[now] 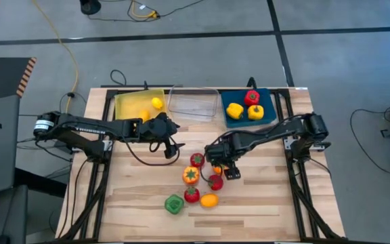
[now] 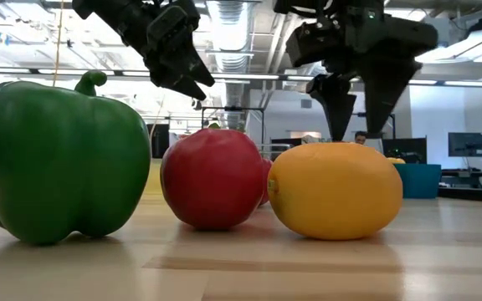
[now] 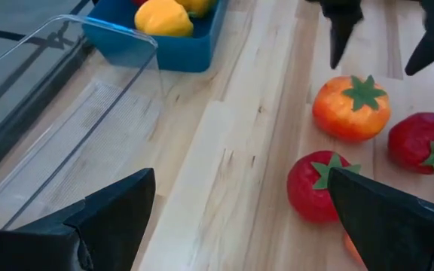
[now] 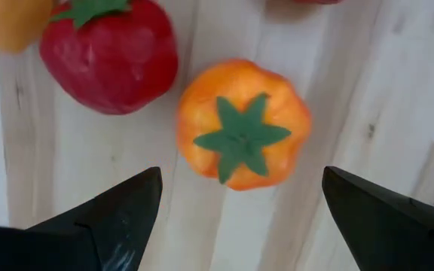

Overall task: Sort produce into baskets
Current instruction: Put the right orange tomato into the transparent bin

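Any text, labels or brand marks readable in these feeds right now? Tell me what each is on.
Left arm: pale lettering runs along its link, too small and blurred to read.
Monitors in the room behind: screens lit, nothing legible.
Produce, baskets and table: no words, numbers or labels visible.

Even, bright overhead lighting. Ceiling lights (image 2: 228,17) glare in low view. Soft shadows on desk (image 1: 141,203). Green pepper (image 2: 57,159) sharp; room behind blurred.

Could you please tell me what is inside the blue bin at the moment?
The blue bin holds two yellow peppers and one red pepper. Anything beneath them is covered.
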Robot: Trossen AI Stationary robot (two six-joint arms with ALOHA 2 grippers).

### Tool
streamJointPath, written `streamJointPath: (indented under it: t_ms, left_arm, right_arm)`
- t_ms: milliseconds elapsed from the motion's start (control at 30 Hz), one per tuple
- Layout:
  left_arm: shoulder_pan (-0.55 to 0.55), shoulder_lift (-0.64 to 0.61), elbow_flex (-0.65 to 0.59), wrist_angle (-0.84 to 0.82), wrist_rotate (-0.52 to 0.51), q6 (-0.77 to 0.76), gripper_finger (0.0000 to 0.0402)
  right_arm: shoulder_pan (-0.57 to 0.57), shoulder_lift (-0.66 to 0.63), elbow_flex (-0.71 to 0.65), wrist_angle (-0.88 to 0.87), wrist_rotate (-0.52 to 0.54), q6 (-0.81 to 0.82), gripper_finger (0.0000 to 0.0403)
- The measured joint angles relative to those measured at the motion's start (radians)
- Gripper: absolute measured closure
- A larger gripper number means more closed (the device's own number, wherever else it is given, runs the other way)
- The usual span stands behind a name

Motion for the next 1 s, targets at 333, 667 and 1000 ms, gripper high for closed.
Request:
streamJointPath:
  t_ms: [333,667,1000]
  left_arm:
    - [0.0,0.0,0.0,0.0,0.0,-0.003,0.0019]
    - [0.0,0.0,0.0,0.0,0.0,-0.003,0.0019]
    - [0.0,0.0,0.0,0.0,0.0,-0.003,0.0019]
  right_arm:
    - [0.016,0.004,0.0,0.019,0.007,-0.171,0.001]
    - [0.015,0.008,0.0,0.028,0.044,-0.406,0.001]
    - [0.014,0.008,0.0,0.053,0.056,-0.532,0.001]
